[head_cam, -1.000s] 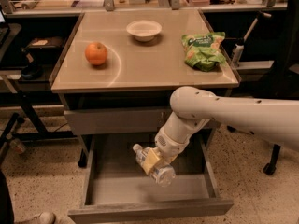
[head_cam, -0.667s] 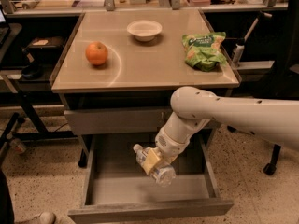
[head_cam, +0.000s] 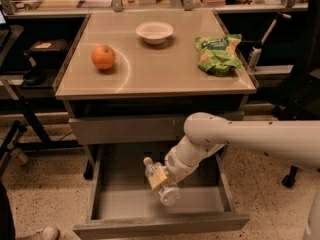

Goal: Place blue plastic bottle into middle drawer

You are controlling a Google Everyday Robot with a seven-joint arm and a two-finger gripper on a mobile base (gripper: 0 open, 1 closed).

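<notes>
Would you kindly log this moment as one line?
gripper: over open drawer, shut on bottle | bottle: not yet released | table: orange, bowl, bag

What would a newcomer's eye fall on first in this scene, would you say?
First the big white arm reaching in from the picture's right, its gripper holding the blue plastic bottle tilted over the open middle drawer. Next, the tabletop above: an orange fruit at left, a white bowl at the back, a green snack bag at right.
</notes>
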